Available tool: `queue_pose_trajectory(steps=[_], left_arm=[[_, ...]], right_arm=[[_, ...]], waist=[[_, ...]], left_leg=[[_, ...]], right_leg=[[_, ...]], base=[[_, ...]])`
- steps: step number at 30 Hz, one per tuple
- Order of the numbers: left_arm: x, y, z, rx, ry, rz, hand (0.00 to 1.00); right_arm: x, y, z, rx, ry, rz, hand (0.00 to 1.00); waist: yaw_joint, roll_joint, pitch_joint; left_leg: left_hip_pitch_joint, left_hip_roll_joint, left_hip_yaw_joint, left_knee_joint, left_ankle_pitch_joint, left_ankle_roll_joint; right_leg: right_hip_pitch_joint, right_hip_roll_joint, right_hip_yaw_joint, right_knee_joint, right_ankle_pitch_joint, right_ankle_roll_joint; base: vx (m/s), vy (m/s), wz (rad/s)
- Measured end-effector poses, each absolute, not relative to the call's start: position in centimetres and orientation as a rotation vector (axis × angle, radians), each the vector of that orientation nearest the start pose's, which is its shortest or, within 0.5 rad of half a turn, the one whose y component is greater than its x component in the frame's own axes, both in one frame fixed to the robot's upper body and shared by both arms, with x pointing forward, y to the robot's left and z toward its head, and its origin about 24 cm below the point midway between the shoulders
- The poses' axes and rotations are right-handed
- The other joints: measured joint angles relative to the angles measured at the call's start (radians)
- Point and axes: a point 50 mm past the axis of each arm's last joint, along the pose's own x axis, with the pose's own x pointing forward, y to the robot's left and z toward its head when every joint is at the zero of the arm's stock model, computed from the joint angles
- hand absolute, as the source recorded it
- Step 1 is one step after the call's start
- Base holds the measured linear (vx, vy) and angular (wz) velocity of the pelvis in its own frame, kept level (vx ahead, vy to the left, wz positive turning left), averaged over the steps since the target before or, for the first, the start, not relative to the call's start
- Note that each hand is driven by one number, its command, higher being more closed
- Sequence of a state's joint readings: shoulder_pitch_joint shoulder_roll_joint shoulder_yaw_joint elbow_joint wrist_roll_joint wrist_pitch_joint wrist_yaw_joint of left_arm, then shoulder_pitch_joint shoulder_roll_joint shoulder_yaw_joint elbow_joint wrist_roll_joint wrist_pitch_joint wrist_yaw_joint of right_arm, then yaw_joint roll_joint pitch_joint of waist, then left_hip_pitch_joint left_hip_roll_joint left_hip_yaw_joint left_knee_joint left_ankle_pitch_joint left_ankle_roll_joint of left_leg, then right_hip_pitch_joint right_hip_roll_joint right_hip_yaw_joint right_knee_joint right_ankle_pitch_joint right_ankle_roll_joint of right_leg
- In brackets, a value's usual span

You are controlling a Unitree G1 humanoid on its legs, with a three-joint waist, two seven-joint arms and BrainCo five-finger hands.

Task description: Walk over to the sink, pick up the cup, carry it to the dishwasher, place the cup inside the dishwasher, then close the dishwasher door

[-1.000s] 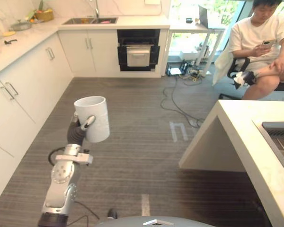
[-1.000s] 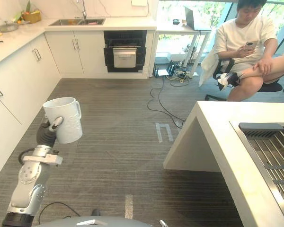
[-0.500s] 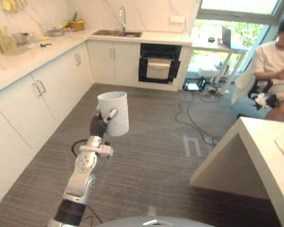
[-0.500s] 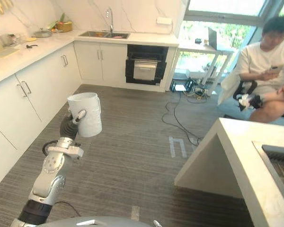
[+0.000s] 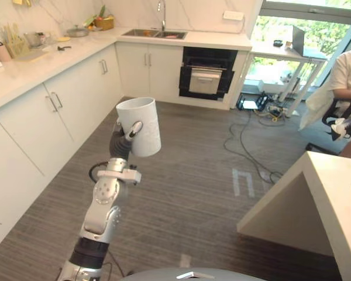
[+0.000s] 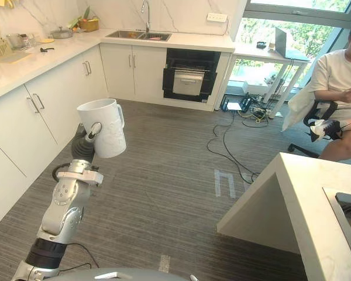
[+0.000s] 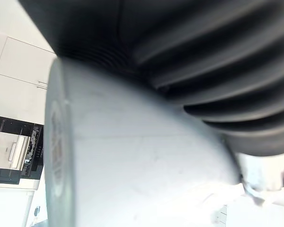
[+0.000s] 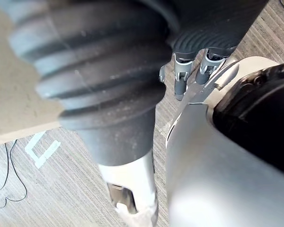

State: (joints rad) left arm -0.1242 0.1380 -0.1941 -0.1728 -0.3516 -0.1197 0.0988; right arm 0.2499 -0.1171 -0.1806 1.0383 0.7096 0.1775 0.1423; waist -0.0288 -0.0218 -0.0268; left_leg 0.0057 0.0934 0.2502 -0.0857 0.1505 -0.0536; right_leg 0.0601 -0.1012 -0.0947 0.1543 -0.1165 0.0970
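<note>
Left hand (image 5: 121, 146) clasps the upright white cup (image 5: 141, 120) (thumb across its near side)

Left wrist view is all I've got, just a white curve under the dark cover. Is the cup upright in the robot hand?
Observer: Yes. The cup stands upright, mouth up, held in the left robot hand with the thumb across its front.
Operator: Where is the dishwasher from here?
Observer: The dishwasher is ahead at the far side of the room, under the counter, just right of the sink.
Operator: Anything near the path?
Observer: Some cables lie on the floor to the right of the dishwasher and trail out into the room.
</note>
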Motion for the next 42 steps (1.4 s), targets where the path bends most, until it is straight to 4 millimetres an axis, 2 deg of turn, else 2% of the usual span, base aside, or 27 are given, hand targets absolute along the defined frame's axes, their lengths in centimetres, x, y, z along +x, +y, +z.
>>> queue_pose_trajectory(steps=[3, 9, 10, 16, 18, 20, 22, 25, 27, 28, 29, 30, 31, 32, 33, 34, 35, 36, 37, 38, 39, 40, 41, 42], left_arm=[[26.7, 12.1, 11.3, -0.241, -0.322, -0.174, 1.0], [26.9, 12.2, 11.5, -0.222, -0.325, -0.19, 1.0], [27.8, 12.0, 10.8, -0.2, -0.288, -0.184, 1.0], [27.7, 11.9, 10.7, -0.21, -0.283, -0.179, 1.0], [27.3, 12.2, 10.0, -0.235, -0.268, -0.153, 1.0], [26.6, 12.8, 9.2, -0.263, -0.244, -0.111, 1.0], [25.2, 13.8, 8.0, -0.316, -0.216, -0.036, 1.0], [23.2, 15.3, 6.8, -0.349, -0.195, 0.064, 1.0], [22.8, 15.8, 6.9, -0.352, -0.206, 0.086, 1.0], [22.8, 15.8, 7.3, -0.351, -0.225, 0.084, 1.0], [22.8, 15.7, 7.5, -0.353, -0.234, 0.078, 1.0], [22.9, 15.5, 7.8, -0.357, -0.245, 0.064, 1.0], [23.0, 15.1, 7.9, -0.36, -0.245, 0.04, 1.0], [23.2, 14.9, 7.9, -0.358, -0.244, 0.022, 1.0], [23.9, 14.9, 7.8, -0.346, -0.239, 0.005, 1.0], [24.5, 15.4, 7.1, -0.315, -0.207, 0.012, 1.0], [24.7, 15.6, 6.6, -0.301, -0.18, 0.015, 1.0], [24.7, 16.0, 5.9, -0.276, -0.133, 0.022, 1.0], [24.7, 15.7, 6.2, -0.28, -0.142, 0.02, 1.0], [24.7, 15.7, 6.3, -0.279, -0.152, 0.029, 1.0], [24.7, 15.7, 6.3, -0.279, -0.151, 0.03, 1.0], [24.8, 15.2, 6.7, -0.271, -0.164, 0.007, 1.0], [24.9, 14.5, 7.3, -0.268, -0.185, -0.027, 1.0], [25.0, 13.9, 7.6, -0.266, -0.196, -0.055, 1.0]], right_arm=[[1.9, -20.3, -17.0, 0.788, 1.191, -0.575, 0.0], [2.3, -20.4, -16.9, 0.816, 1.163, -0.593, 0.0], [2.3, -20.6, -16.9, 0.823, 1.159, -0.606, 0.0], [2.2, -20.5, -16.9, 0.823, 1.162, -0.604, 0.0], [2.1, -20.4, -16.9, 0.819, 1.16, -0.585, 0.0], [2.1, -20.4, -16.9, 0.803, 1.155, -0.554, 0.0], [1.6, -20.8, -16.8, 0.794, 1.145, -0.533, 0.0], [1.0, -21.1, -16.7, 0.789, 1.126, -0.538, 0.0], [0.9, -21.4, -16.6, 0.784, 1.107, -0.553, 0.0], [0.9, -21.4, -16.6, 0.786, 1.095, -0.564, 0.0], [0.7, -21.4, -16.6, 0.78, 1.096, -0.566, 0.0], [1.0, -21.7, -16.5, 0.763, 1.076, -0.561, 0.0], [0.5, -22.5, -16.4, 0.776, 1.051, -0.612, 0.0], [0.0, -22.8, -16.3, 0.792, 1.039, -0.65, 0.0], [-0.3, -22.5, -16.5, 0.847, 1.023, -0.706, 0.0], [-0.4, -21.4, -16.8, 0.898, 1.025, -0.724, 0.0], [-0.3, -20.9, -16.9, 0.917, 1.022, -0.729, 0.0], [-0.2, -20.0, -17.0, 0.931, 1.022, -0.718, 0.0], [0.1, -19.7, -17.0, 0.924, 1.011, -0.7, 0.0], [1.0, -20.0, -16.8, 0.911, 0.969, -0.675, 0.0], [1.1, -20.0, -16.7, 0.911, 0.96, -0.668, 0.0], [1.1, -19.5, -16.6, 0.906, 0.948, -0.646, 0.0], [1.1, -19.1, -16.6, 0.915, 0.934, -0.644, 0.0], [1.0, -19.0, -16.6, 0.919, 0.928, -0.643, 0.0]], waist=[[-0.006, -0.006, 0.005], [-0.023, 0.003, 0.012], [-0.036, 0.006, -0.002], [-0.029, 0.007, -0.001], [-0.026, 0.004, 0.016], [-0.011, 0.005, 0.043], [0.007, 0.027, 0.063], [0.029, 0.047, 0.07], [0.034, 0.058, 0.072], [0.033, 0.038, 0.062], [0.032, 0.031, 0.06], [0.034, 0.037, 0.058], [0.023, 0.064, 0.043], [0.011, 0.076, 0.034], [0.016, 0.062, 0.038], [0.01, 0.01, 0.047], [0.005, -0.002, 0.055], [-0.003, -0.023, 0.06], [-0.01, -0.006, 0.078], [-0.01, -0.005, 0.093], [-0.012, -0.004, 0.093], [-0.026, -0.004, 0.095], [-0.037, -0.001, 0.097], [-0.039, 0.002, 0.096]], left_leg=[[0.004, 0.0, 0.009, 0.0, -0.007, -0.007], [0.02, 0.002, 0.047, 0.0, -0.012, -0.004], [0.024, 0.0, 0.072, 0.0, -0.011, -0.001], [0.026, 0.001, 0.074, 0.007, 0.006, 0.012], [0.044, 0.004, 0.076, 0.019, 0.008, 0.013], [0.043, 0.018, 0.076, 0.095, -0.032, 0.011], [0.029, 0.049, 0.075, 0.19, -0.115, 0.002], [0.019, 0.066, 0.074, 0.261, -0.172, -0.011], [0.005, 0.061, 0.073, 0.27, -0.194, -0.022], [0.006, 0.039, 0.078, 0.251, -0.208, -0.035], [-0.004, 0.03, 0.073, 0.302, -0.218, 0.002], [-0.029, 0.019, 0.07, 0.415, -0.258, 0.038], [-0.025, 0.011, 0.07, 0.444, -0.313, 0.027], [-0.023, 0.003, 0.052, 0.44, -0.343, 0.05], [-0.021, -0.034, 0.046, 0.453, -0.372, 0.054], [-0.013, -0.067, 0.039, 0.471, -0.383, 0.07], [-0.003, -0.073, 0.038, 0.482, -0.389, 0.077], [0.03, -0.097, 0.032, 0.497, -0.397, 0.083], [0.027, -0.078, 0.022, 0.535, -0.431, 0.094], [0.028, -0.075, 0.029, 0.557, -0.46, 0.1], [0.034, -0.073, 0.029, 0.555, -0.462, 0.1], [0.044, -0.062, 0.019, 0.536, -0.463, 0.1], [0.061, -0.058, 0.0, 0.498, -0.461, 0.102], [0.068, -0.057, -0.008, 0.472, -0.459, 0.105]], right_leg=[[-0.001, 0.0, 0.012, -0.003, -0.001, -0.001], [-0.014, 0.003, 0.06, -0.008, -0.001, -0.002], [-0.029, 0.003, 0.095, -0.008, 0.016, 0.008], [-0.018, 0.006, 0.093, -0.011, 0.023, 0.006], [0.015, 0.012, 0.089, -0.019, 0.028, 0.005], [0.04, 0.013, 0.09, -0.02, 0.019, -0.004], [0.065, 0.028, 0.093, -0.021, 0.01, -0.008], [0.079, 0.039, 0.107, -0.024, 0.012, -0.015], [0.074, 0.034, 0.108, -0.022, 0.012, -0.015], [0.062, 0.004, 0.108, -0.017, 0.01, -0.013], [0.045, -0.018, 0.105, -0.002, 0.006, -0.009], [0.024, -0.036, 0.104, 0.033, -0.011, 0.004], [0.022, -0.037, 0.079, 0.056, -0.029, 0.023], [0.022, -0.039, 0.055, 0.08, -0.047, 0.034], [-0.062, -0.089, 0.064, 0.375, -0.11, 0.045], [-0.18, -0.117, 0.103, 0.758, -0.082, 0.028], [-0.215, -0.117, 0.108, 0.873, 0.013, -0.014], [-0.259, -0.131, 0.11, 0.957, 0.165, -0.076], [-0.324, -0.121, 0.107, 1.046, 0.323, -0.117], [-0.383, -0.1, 0.134, 1.1, 0.21, -0.097], [-0.39, -0.091, 0.13, 1.091, 0.178, -0.093], [-0.41, -0.055, 0.1, 1.009, 0.066, -0.086], [-0.407, -0.027, 0.052, 0.837, 0.014, -0.075], [-0.397, -0.016, 0.032, 0.708, 0.01, -0.065]], base=[[0.0, 0.008, -0.09], [-0.04, 0.015, -0.19], [-0.01, 0.008, -0.09], [0.0, -0.001, 0.01], [-0.01, -0.017, 0.07], [-0.06, -0.029, -0.02], [-0.08, -0.048, -0.08], [-0.05, -0.028, -0.14], [-0.06, 0.019, -0.02], [-0.04, 0.07, 0.11], [-0.02, 0.079, 0.12], [-0.02, 0.085, 0.24], [-0.01, 0.09, 0.44], [0.04, 0.131, 0.6], [0.07, 0.112, 0.66], [0.1, 0.078, 0.55], [0.11, 0.05, 0.51], [0.2, 0.093, 0.32], [0.17, 0.088, 0.08], [0.11, 0.068, -0.08], [0.05, -0.009, -0.02], [0.11, -0.023, 0.26], [0.14, -0.032, 0.35], [0.17, -0.044, 0.44]])
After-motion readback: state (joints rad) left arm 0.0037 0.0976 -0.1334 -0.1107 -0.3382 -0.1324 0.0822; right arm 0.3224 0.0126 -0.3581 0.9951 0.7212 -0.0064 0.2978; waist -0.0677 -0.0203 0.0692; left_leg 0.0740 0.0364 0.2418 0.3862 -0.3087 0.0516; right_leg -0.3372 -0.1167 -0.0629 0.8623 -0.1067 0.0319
